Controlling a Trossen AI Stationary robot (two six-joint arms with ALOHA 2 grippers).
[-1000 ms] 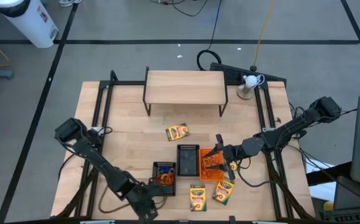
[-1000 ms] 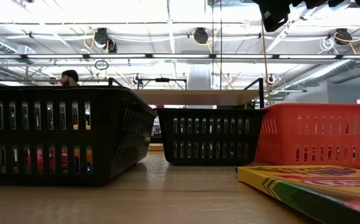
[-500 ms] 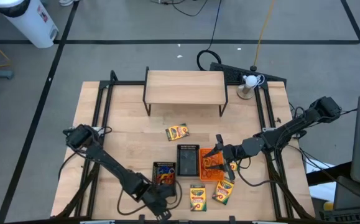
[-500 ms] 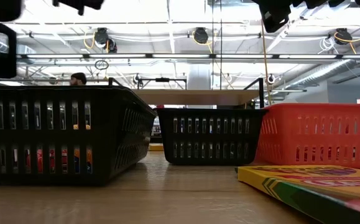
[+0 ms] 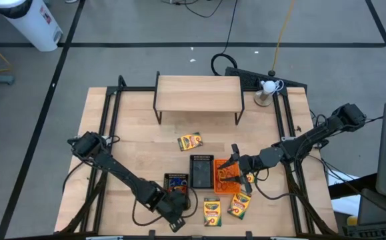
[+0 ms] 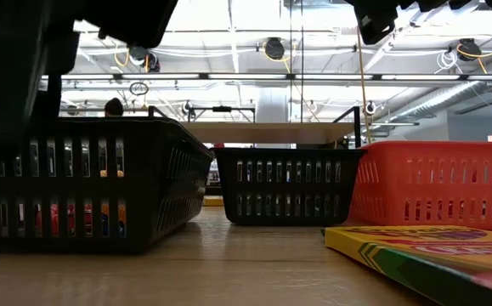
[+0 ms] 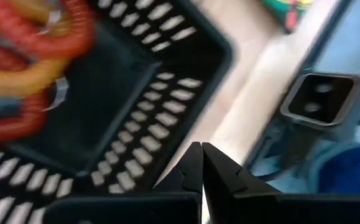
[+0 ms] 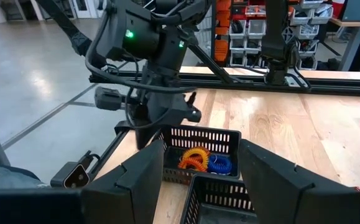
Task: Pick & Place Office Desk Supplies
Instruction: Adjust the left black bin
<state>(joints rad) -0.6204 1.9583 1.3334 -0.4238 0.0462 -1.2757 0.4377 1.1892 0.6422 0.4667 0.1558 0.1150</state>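
A black mesh tray (image 5: 177, 186) sits at the table's near side and holds coiled red, orange and blue bands (image 7: 27, 59). A second black tray (image 5: 201, 171) and an orange tray (image 5: 227, 177) stand to its right. Crayon boxes lie at the middle (image 5: 190, 141) and near the front edge (image 5: 211, 211) (image 5: 239, 205). My left gripper (image 5: 178, 209) is shut with nothing between its fingers, at the banded tray's near corner (image 7: 217, 50). My right gripper (image 5: 235, 168) hangs open over the orange tray, level, holding nothing.
A light wooden shelf (image 5: 198, 93) stands at the table's far side, and a white ball on a stand (image 5: 267, 88) at the far right corner. In the low view the left arm (image 6: 25, 68) darkens the upper left. Bare wood lies left of the trays.
My left gripper, still shut, has swung from the table's near edge toward the right and a little down, arriving at the near corner of the tray with the bands. In the low view its dark bulk has come in at the upper left.
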